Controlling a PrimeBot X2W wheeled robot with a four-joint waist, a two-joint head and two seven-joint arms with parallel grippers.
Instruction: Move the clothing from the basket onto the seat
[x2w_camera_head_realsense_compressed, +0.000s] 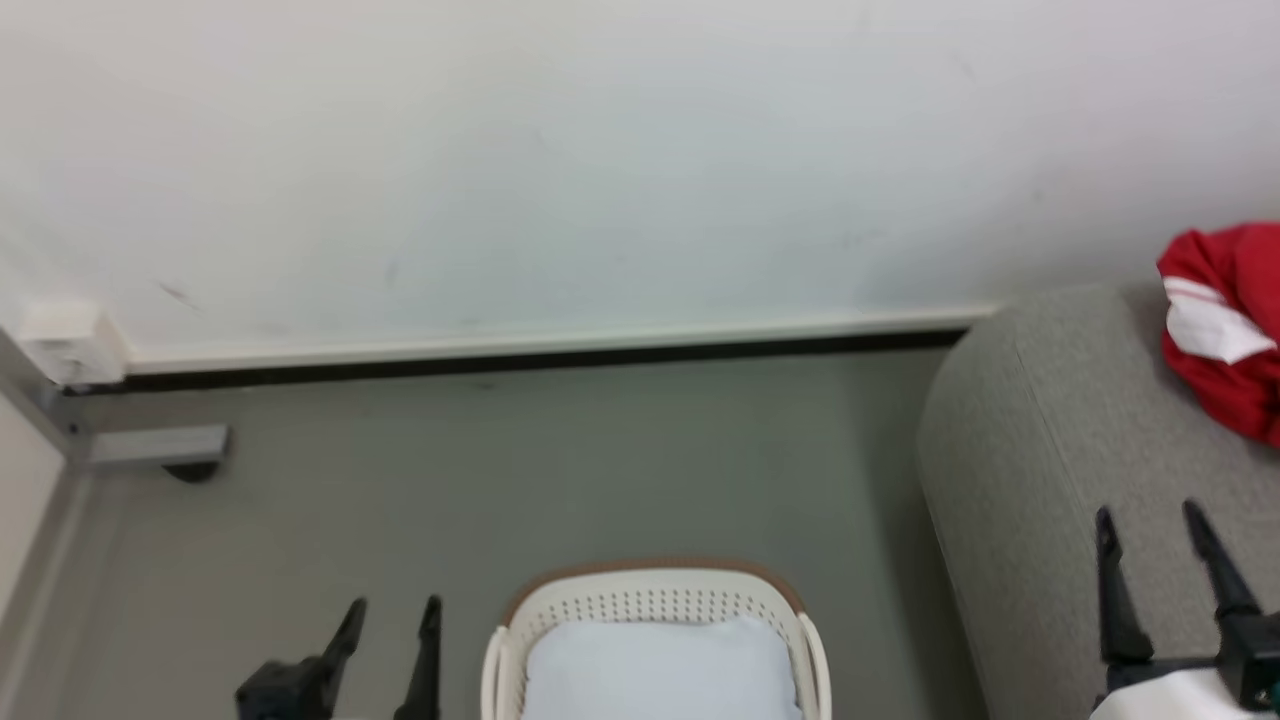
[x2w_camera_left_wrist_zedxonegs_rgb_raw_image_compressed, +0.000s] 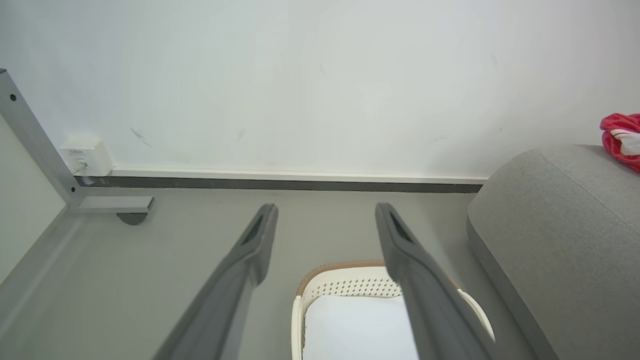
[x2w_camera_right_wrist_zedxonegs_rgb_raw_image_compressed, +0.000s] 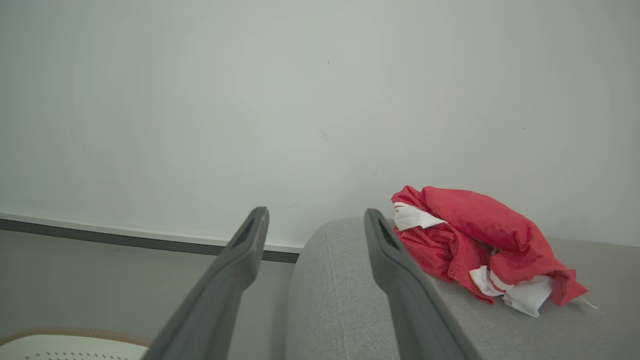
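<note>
Your left end effector is hanging empty, fingers standing apart. Basket is sitting on floor just right of it, pale pad lying inside. Your right end effector is also standing apart, gripping nothing, seat directly ahead. Clothing is lying bunched on seat, ahead-right of right end effector, not touching it.

One basket, one seat, one clothing heap
</note>
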